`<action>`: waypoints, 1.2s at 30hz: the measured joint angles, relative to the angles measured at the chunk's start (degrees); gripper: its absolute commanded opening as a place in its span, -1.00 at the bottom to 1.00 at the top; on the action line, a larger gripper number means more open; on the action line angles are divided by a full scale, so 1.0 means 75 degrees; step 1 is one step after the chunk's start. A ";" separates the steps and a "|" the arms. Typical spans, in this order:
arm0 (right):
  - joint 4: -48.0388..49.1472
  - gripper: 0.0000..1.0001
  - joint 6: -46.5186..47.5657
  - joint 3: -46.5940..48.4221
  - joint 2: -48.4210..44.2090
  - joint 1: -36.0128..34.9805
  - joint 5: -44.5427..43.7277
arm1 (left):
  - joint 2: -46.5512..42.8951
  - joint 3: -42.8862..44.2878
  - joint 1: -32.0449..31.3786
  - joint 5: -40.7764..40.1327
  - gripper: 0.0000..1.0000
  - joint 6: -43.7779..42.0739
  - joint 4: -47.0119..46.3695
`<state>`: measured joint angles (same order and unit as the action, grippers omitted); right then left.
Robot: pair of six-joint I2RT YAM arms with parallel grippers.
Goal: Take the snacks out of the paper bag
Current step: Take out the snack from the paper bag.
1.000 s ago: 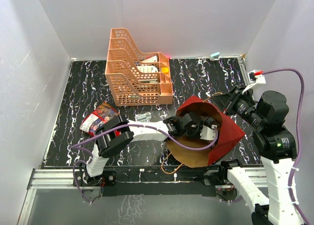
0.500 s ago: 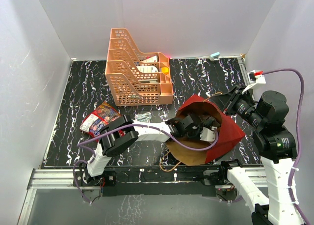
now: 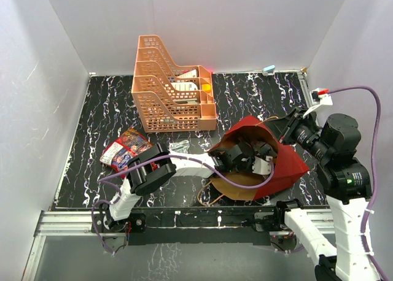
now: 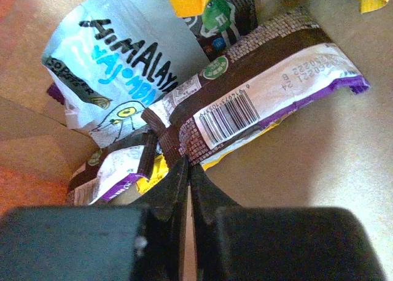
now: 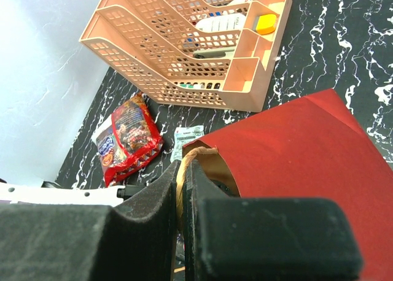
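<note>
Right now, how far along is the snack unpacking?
Done: red snack bag and small silver packet lie on the table. In hand: left gripper pinches a brown wrapper inside the paper bag; right gripper holds its cord handle. Left: pale blue packet, others.

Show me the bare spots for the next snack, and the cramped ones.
Bare: the far-left corner of the table, between wall and orange rack; and the far-right stretch, right of the rack and behind the paper bag. Crowded: between rack, red snack bag and paper bag, where a silver packet and the left arm lie.
</note>
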<state>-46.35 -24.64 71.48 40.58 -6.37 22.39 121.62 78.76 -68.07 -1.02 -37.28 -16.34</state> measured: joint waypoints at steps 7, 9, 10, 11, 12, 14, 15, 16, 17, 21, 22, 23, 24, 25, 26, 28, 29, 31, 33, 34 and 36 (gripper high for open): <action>-0.0052 -0.85 0.0236 -0.0061 -0.0306 0.0000 -0.0399 | -0.0181 -0.0280 -0.0149 -0.0361 -1.00 0.0079 -0.0294; -0.0052 -0.85 0.0341 -0.0224 -0.0484 0.0000 -0.0632 | -0.0469 -0.0667 -0.0227 -0.0545 -1.00 0.0169 -0.0475; -0.0067 -0.85 0.0423 -0.0335 -0.0624 0.0000 -0.0790 | -0.0638 -0.0857 -0.0274 -0.0644 -1.00 0.0213 -0.0522; -0.0082 -0.85 0.0487 -0.0420 -0.0758 0.0000 -0.0921 | -0.0825 -0.1032 -0.0321 -0.0749 -1.00 0.0280 -0.0580; -0.0073 -0.85 0.0539 -0.0493 -0.0857 -0.0003 -0.1049 | -0.0979 -0.1163 -0.0358 -0.0813 -1.00 0.0344 -0.0606; -0.0061 -0.85 0.0685 -0.0662 -0.1096 -0.0003 -0.1367 | -0.1390 -0.1416 -0.0434 -0.0997 -1.00 0.0530 -0.0635; -0.0029 -0.85 0.0737 -0.0766 -0.1215 -0.0003 -0.1515 | -0.1588 -0.1501 -0.0466 -0.1064 -1.00 0.0632 -0.0647; 0.0009 -0.85 0.0796 -0.0883 -0.1335 -0.0003 -0.1647 | -0.1784 -0.1559 -0.0507 -0.1145 -1.00 0.0731 -0.0653; 0.0035 -0.85 0.0857 -0.1008 -0.1457 -0.0003 -0.1751 | -0.1979 -0.1612 -0.0548 -0.1239 -1.00 0.0836 -0.0664; 0.0122 -0.85 0.1058 -0.1405 -0.1772 0.0000 -0.1874 | -0.2567 -0.1763 -0.0729 -0.1600 -1.00 0.1163 -0.0723; 0.0172 -0.85 0.1105 -0.1495 -0.1824 0.0000 -0.1842 | -0.2664 -0.1789 -0.0761 -0.1658 -1.00 0.1250 -0.0723; 0.0201 -0.85 0.1139 -0.1559 -0.1868 0.0000 -0.1804 | -0.2742 -0.1821 -0.0796 -0.1722 -1.00 0.1338 -0.0729; 0.0242 -0.85 0.1177 -0.1641 -0.1926 0.0000 -0.1757 | -0.2815 -0.1868 -0.0828 -0.1784 -1.00 0.1425 -0.0731; 0.0259 -0.85 0.1221 -0.1719 -0.1988 0.0000 -0.1714 | -0.2885 -0.1935 -0.0863 -0.1851 -1.00 0.1521 -0.0723; 0.0259 -0.85 0.1250 -0.1781 -0.2052 0.0000 -0.1641 | -0.2946 -0.1999 -0.0903 -0.1938 -1.00 0.1609 -0.0711; 0.0312 -0.85 0.1274 -0.1877 -0.2145 -0.0012 -0.1527 | -0.3045 -0.2075 -0.0988 -0.2171 -1.00 0.1848 -0.0603; 0.0329 -0.85 0.1271 -0.1915 -0.2168 -0.0041 -0.1460 | -0.3095 -0.2081 -0.1037 -0.2305 -1.00 0.1990 -0.0504; 0.0405 -0.85 0.1265 -0.2008 -0.2180 -0.0111 -0.1399 | -0.3232 -0.2081 -0.1142 -0.2565 -1.00 0.2282 -0.0274; 0.0434 -0.85 0.1224 -0.2165 -0.2192 -0.0213 -0.1440 | -0.3448 -0.2081 -0.1262 -0.2812 -1.00 0.2553 -0.0044; 0.0437 -0.85 0.1189 -0.2253 -0.2197 -0.0274 -0.1504 | -0.3587 -0.2081 -0.1326 -0.2926 -1.00 0.2678 0.0064; 0.0423 -0.85 0.1081 -0.2369 -0.2200 -0.0388 -0.1667 | -0.3899 -0.2075 -0.1431 -0.3072 -1.00 0.2932 0.0254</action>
<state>-43.18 -16.53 53.71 24.08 -9.28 9.89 92.38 63.20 -78.81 -24.05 -15.29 -14.44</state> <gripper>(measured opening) 0.080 0.009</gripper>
